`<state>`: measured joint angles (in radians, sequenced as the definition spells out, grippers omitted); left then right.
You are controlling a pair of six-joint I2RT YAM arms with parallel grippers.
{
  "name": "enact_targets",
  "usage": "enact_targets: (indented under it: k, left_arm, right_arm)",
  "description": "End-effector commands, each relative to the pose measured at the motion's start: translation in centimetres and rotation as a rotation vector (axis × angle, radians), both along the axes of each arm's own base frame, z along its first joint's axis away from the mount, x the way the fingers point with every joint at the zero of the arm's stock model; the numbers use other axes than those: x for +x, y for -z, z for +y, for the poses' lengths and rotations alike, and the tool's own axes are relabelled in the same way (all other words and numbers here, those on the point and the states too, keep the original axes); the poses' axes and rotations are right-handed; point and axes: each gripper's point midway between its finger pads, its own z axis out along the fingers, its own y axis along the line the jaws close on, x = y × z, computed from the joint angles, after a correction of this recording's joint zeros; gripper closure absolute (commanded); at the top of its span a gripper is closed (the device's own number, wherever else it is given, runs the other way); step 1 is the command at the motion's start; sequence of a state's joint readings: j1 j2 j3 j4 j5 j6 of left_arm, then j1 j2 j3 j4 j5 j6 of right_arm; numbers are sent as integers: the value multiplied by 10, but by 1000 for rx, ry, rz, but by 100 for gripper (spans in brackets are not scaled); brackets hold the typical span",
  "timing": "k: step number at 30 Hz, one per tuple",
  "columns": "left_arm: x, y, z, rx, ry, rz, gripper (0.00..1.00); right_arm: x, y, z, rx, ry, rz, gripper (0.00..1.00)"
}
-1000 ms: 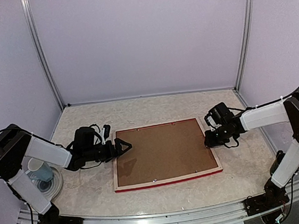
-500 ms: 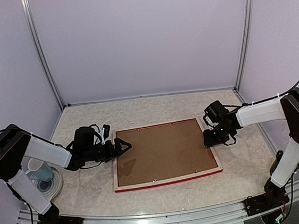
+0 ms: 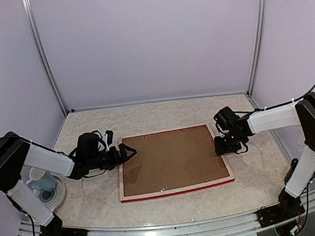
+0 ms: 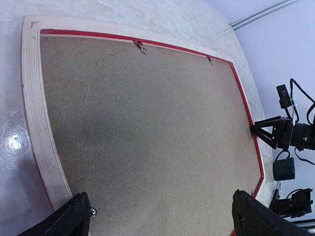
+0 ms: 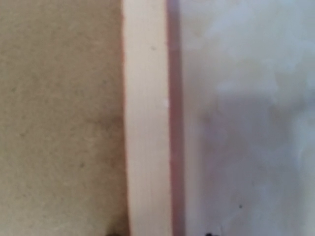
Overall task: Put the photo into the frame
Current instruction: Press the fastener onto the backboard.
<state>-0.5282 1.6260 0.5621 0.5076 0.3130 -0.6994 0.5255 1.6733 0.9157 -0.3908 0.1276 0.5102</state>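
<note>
Left hand (image 3: 129, 153) is released, jaws spread wide at the left rail of the frame (image 3: 176, 190), likely poised to steady it. Frame lies face down mid bench (image 3: 163, 114), brown backing panel (image 3: 170, 160) seated in it. The photo is not visible, presumably beneath. Right hand (image 3: 223, 146) is at the right rail; its grip cannot be told.
</note>
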Motion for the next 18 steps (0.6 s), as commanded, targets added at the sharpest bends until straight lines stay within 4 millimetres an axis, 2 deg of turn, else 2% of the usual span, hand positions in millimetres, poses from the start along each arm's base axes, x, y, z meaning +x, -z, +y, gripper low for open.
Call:
enact_targets:
  k: [1,5,12,18]
  left_arm:
    - [-9,44,39,133,-129,143,1]
    - [-10,45,38,120,-126,154,1]
    - [-13,48,32,92,-104,177,1]
    - [-14,46,29,77,-89,176,1]
  right_arm:
    - [-40,19,-16,-53,48,149,56]
    - [-41,12,-9,-14,69,141,56]
    - [-37,-8,0,80,118,84,43]
    - [-34,-16,17,196,122,66,43]
